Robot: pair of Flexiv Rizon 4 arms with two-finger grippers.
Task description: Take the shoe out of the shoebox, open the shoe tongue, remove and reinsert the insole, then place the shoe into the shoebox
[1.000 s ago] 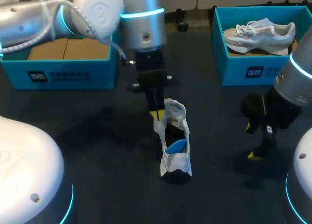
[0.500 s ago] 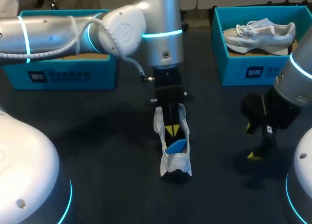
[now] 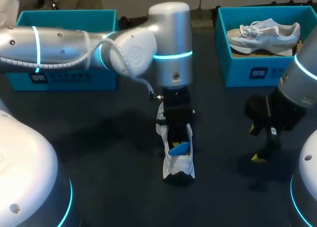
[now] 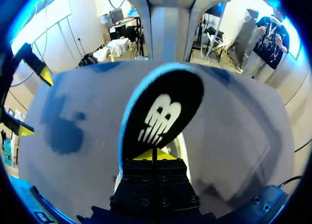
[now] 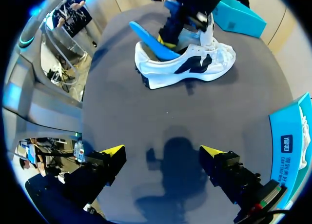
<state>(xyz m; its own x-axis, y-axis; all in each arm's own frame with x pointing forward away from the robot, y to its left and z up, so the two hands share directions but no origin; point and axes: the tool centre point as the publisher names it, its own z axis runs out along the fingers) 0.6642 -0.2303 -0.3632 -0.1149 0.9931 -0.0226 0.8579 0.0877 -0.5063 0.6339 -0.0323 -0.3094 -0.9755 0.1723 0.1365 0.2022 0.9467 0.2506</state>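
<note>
Blue insole (image 4: 161, 112) stands pushed by the left jaws, partly inside the shoe (image 3: 177, 162).

**Robotics laboratory bench.** The setting is identified by two silver jointed arms with lit cyan rings, the left arm (image 3: 64, 46) and the right arm (image 3: 302, 83), which are seen over a dark table (image 3: 99, 153) from its two sides. Teal shoeboxes are set at the table's far edge: the left shoebox (image 3: 64, 76) and the right shoebox (image 3: 257, 68), in which a pale shoe (image 3: 267, 34) is laid. At the table's middle a white shoe (image 3: 178, 160) is stood, its blue insole (image 4: 161, 112) pushed by the left gripper (image 4: 152, 154).
</note>
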